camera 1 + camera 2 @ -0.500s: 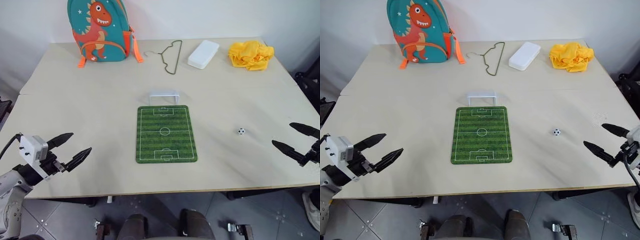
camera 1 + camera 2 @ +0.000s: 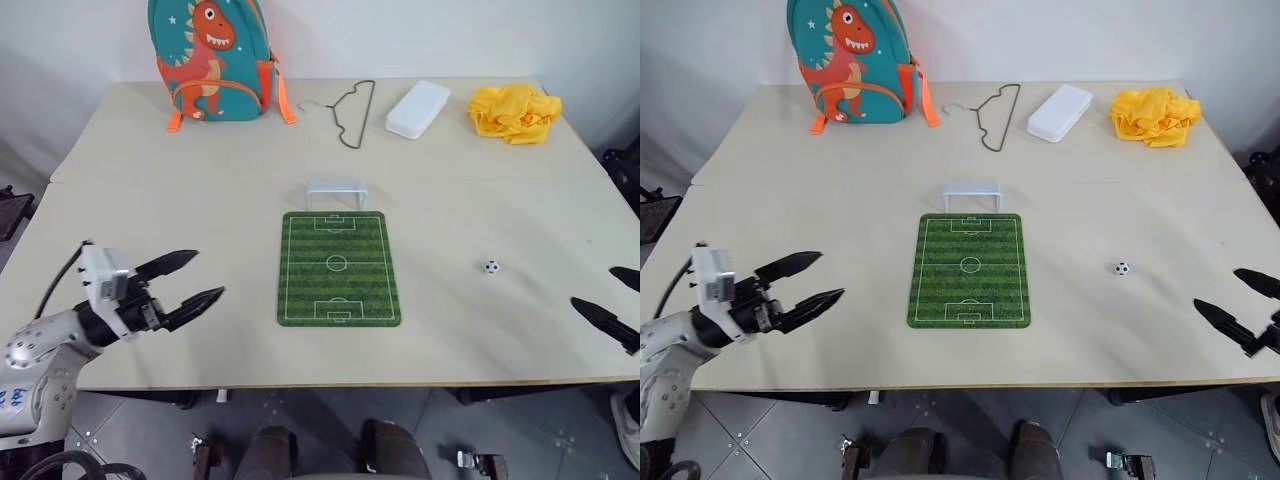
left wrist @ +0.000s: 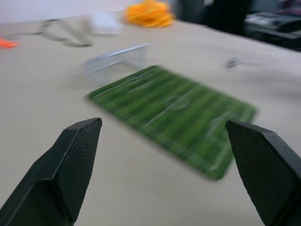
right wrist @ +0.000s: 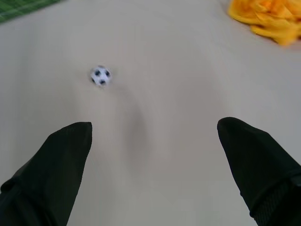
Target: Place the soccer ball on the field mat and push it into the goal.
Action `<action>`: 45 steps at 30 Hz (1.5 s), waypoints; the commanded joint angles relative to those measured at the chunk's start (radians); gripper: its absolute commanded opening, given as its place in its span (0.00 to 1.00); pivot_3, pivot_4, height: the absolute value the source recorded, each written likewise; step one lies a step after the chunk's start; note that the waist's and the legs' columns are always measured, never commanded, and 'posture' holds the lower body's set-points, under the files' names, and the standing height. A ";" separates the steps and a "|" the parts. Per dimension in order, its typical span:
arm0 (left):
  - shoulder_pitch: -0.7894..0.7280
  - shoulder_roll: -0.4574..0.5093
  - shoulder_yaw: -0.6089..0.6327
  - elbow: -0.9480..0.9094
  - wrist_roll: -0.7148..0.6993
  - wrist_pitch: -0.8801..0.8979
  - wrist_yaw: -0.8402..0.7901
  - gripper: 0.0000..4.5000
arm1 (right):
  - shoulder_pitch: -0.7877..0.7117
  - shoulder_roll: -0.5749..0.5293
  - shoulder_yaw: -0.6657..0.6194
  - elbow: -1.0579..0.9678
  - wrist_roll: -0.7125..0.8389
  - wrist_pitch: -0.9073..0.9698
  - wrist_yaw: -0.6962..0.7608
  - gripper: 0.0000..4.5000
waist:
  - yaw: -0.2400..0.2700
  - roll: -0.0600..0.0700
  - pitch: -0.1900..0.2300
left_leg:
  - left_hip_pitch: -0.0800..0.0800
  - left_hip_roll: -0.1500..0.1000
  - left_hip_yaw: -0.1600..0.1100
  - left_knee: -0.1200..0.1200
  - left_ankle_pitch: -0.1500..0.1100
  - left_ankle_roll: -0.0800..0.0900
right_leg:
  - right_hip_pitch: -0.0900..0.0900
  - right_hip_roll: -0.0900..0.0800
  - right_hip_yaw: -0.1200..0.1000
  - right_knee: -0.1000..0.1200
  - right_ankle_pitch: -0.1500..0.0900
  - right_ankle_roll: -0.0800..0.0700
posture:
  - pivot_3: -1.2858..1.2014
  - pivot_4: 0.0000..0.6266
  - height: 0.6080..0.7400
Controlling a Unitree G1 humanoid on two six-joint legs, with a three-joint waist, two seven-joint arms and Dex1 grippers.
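Black fingers of the right pincer (image 2: 1240,305) spread wide, empty, at the counter's near right edge. Left pincer (image 2: 192,282) also spread, empty, hovering over the near left part of the beige counter (image 2: 180,200), pointing toward the mat.

Soccer ball (image 2: 490,266): tiny, white with black patches, sitting on bare counter, between the right pincer and the mat, apart from both. In the right wrist view the ball (image 4: 100,76) lies ahead of the fingers, off toward one side, nothing between.

Field mat (image 2: 338,267): flat green striped rectangle, rounded corners, white pitch lines, centre of counter. Long axis runs near-to-far from the robot. Goal (image 2: 334,192): low white open frame, just beyond the mat's far short edge, its opening facing the mat.

Along the far edge, well clear of the mat: teal dinosaur backpack (image 2: 214,55) with orange straps upright at the left, wire hanger (image 2: 354,112) lying flat, white rectangular box (image 2: 418,108), crumpled yellow cloth (image 2: 515,112) at the right. Nothing blocks the stretch from ball to mat.
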 commanded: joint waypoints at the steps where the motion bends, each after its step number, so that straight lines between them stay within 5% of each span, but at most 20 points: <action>1: -0.025 0.003 -0.017 -0.033 -0.029 0.009 -0.019 0.99 | -0.007 -0.007 -0.013 0.002 0.011 -0.016 0.017 1.00 | -0.013 0.000 0.000 | 0.001 0.000 0.001 0.000 0.000 0.000 | 0.000 0.000 0.000 0.000 0.000 0.000 | 0.52 0.24 1.00; 11: 0.006 0.001 -0.001 -0.098 -0.081 0.046 -0.030 0.99 | -0.338 0.022 0.332 -0.067 -0.123 0.227 -0.075 1.00 | -0.047 0.000 0.001 | 0.008 0.003 0.008 0.000 0.000 0.000 | 0.000 -0.001 0.003 0.005 0.001 -0.002 | 0.52 0.24 1.00; 20: 0.070 -0.014 -0.005 -0.156 -0.083 0.040 -0.027 0.99 | -0.678 0.113 0.516 0.160 -0.250 0.233 -0.100 1.00 | -0.027 0.000 0.001 | 0.004 0.003 0.005 0.000 -0.001 -0.001 | -0.002 0.000 0.000 0.003 0.001 -0.002 | 0.52 0.24 1.00; 39: 0.061 -0.010 -0.042 -0.174 -0.104 0.058 -0.071 0.99 | -0.667 0.110 0.531 0.281 -0.285 0.175 -0.015 1.00 | -0.024 0.000 0.001 | -0.008 0.002 0.002 0.013 -0.001 0.000 | -0.008 0.000 -0.002 0.006 0.002 -0.001 | 0.52 0.24 1.00; 45: 0.051 -0.008 -0.043 -0.166 -0.099 0.060 -0.081 1.00 | -0.683 0.116 0.534 0.336 -0.298 0.133 -0.027 0.64 | -0.025 0.000 0.001 | -0.008 0.002 0.002 0.013 -0.001 0.000 | -0.008 0.000 -0.002 0.006 0.002 -0.001 | 0.52 0.24 1.00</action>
